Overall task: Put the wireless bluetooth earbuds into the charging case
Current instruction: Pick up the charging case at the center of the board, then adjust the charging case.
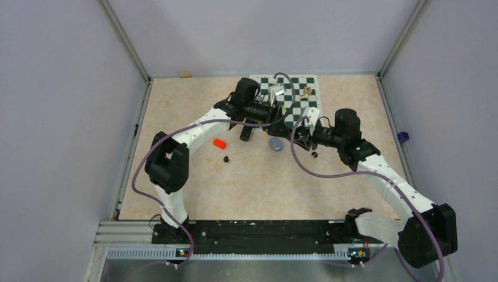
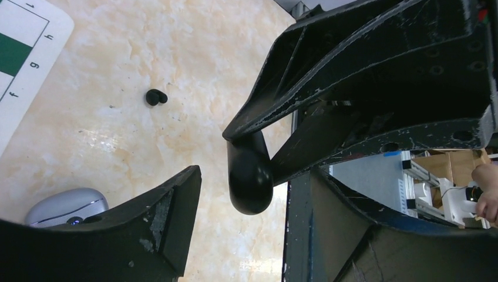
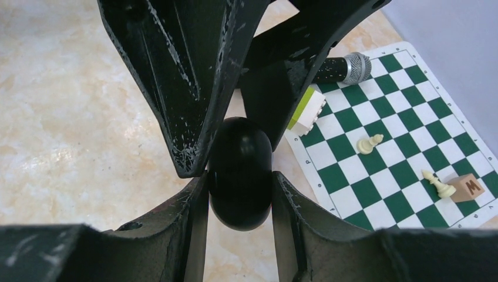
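I hold a black oval [image 3: 239, 173] while two buds [image 1: 226, 158] lie loose outside the case [image 1: 276, 144].
Top view: one bud sits at the case's 8 o'clock, the other [image 1: 315, 154] at its 4 o'clock, both apart from it. Left wrist: my left gripper [image 2: 244, 176] has jaws apart around the oval, a bud [image 2: 155, 97] at 10 o'clock. Right wrist: my right gripper [image 3: 239, 182] is clamped on the oval.

Black earbud [image 1: 226, 159] beside red block [image 1: 219, 143]; greyish object [image 1: 276, 144] near chessboard [image 1: 299, 101].
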`<state>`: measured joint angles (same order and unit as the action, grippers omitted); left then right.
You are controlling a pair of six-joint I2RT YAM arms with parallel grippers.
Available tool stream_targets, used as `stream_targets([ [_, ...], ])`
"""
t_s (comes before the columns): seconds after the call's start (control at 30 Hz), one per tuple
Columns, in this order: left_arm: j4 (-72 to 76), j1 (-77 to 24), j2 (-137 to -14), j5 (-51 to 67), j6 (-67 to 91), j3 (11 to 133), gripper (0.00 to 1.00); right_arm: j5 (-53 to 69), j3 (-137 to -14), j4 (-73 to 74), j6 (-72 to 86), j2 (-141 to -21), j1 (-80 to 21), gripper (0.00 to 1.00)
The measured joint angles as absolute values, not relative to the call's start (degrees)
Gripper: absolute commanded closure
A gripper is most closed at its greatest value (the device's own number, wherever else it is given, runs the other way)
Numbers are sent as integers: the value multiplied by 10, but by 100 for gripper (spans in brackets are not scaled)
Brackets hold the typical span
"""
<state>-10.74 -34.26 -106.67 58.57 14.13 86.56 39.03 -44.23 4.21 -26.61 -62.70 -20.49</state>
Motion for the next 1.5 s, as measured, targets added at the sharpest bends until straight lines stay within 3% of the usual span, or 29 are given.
stream_targets([
  [0.1,-117,-347,-1067,584,133,866,34,387,-442,40,-269,-621,-205,71],
  [0.27,-127,-350,-1071,582,124,866,64,384,-438,40,-271,-619,-205,71],
  [0.43,-138,-350,-1083,580,115,875,78,377,-435,43,-274,-619,-207,70],
  [0.5,-142,-350,-1084,580,116,879,87,374,-435,43,-275,-619,-208,67],
  [0.57,-146,-350,-1086,580,114,882,93,373,-435,43,-275,-619,-208,59],
  [0.7,-156,-350,-1090,576,107,892,94,376,-435,43,-276,-618,-209,32],
  [0.8,-172,-350,-1093,571,93,901,94,382,-436,49,-272,-612,-212,21],
  [1.03,-265,-345,-1081,585,-10,932,94,500,-516,106,-236,-608,-144,20],
  [1.2,-343,-344,-1036,611,-105,934,94,638,-557,45,-123,-611,-62,23],
  [1.37,-376,-344,-1003,644,-157,934,94,742,-483,-106,24,-616,-58,27],
  [1.5,-397,-348,-1001,653,-189,934,94,783,-446,-127,68,-627,-58,33],
])
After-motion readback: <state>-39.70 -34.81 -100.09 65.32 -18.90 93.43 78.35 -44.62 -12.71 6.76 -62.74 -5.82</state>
